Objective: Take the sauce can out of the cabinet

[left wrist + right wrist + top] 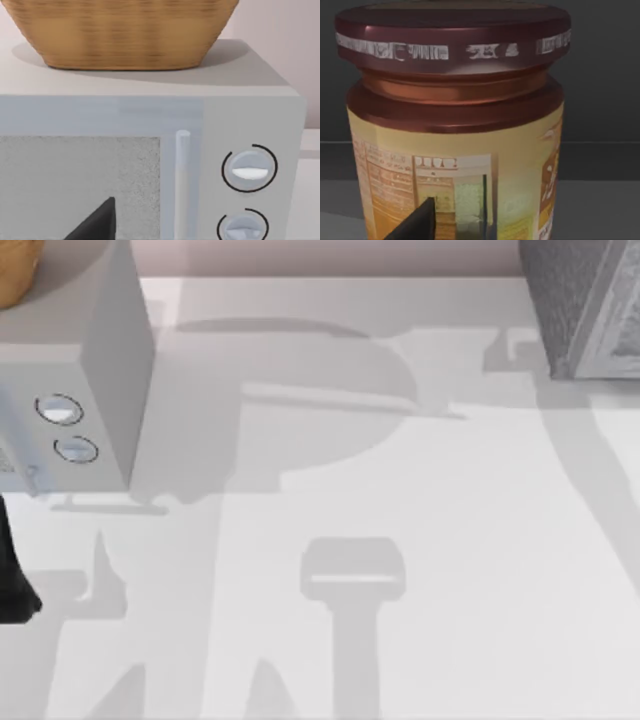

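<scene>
My right pincer [415, 222] sits close against the sauce can [455, 125], seemingly inside the dark cabinet [580, 300]; whether it grips, I cannot tell.

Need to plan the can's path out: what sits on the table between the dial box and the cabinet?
Nothing: in the top view the table between the dial box and the cabinet is bare, carrying only shadows.
</scene>
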Controlling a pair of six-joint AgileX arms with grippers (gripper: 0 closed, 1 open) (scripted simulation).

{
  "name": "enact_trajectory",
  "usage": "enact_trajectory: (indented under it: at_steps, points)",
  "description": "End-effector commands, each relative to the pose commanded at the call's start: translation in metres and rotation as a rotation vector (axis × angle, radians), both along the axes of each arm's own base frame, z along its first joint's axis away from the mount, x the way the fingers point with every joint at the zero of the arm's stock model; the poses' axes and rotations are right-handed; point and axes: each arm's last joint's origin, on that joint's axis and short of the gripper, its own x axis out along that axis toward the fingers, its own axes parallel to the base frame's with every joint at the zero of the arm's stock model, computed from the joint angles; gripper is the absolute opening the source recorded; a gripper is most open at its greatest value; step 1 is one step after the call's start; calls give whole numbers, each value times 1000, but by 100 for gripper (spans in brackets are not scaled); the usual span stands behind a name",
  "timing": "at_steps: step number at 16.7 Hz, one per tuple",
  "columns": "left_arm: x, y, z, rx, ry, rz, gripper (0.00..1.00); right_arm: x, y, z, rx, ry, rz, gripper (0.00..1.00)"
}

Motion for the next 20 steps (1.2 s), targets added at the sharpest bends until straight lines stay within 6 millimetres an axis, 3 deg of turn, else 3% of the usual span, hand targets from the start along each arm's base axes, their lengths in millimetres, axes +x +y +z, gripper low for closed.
enact_trajectory:
  at_steps: [15,20]
  points:
    - [0,0,0,0,0,0,100,3,37,-4,-1,-4,9,100]
    - [0,0,0,0,0,0,100,3,35,-3,1,-7,7,100]
